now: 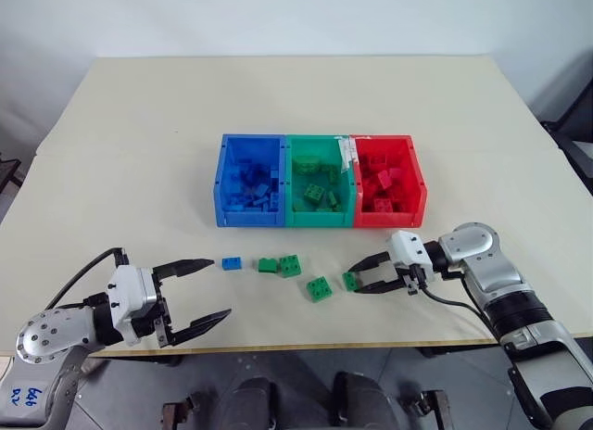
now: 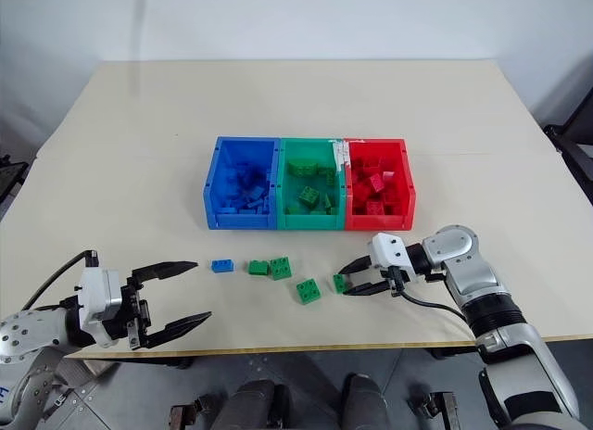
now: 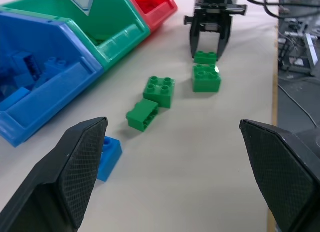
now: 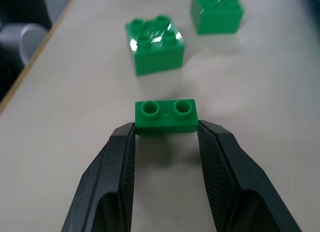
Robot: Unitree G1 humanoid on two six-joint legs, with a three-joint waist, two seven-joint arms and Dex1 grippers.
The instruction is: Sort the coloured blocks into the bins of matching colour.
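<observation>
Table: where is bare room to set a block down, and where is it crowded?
The table is bare beyond the bins and on both sides of them. It is crowded in front of the bins, where the blue block and green blocks lie between the open left pincer and the right pincer, shut on a small green block.

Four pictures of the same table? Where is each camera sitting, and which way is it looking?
Head views, two eyes side by side: look forward and down over both arms at the bins and loose bricks.
Left wrist view: looks along the open left gripper across the table; a blue brick lies near.
Right wrist view: looks along the right gripper, shut on a small green brick.
Shared: that brick and the right gripper also appear from the left wrist.
</observation>
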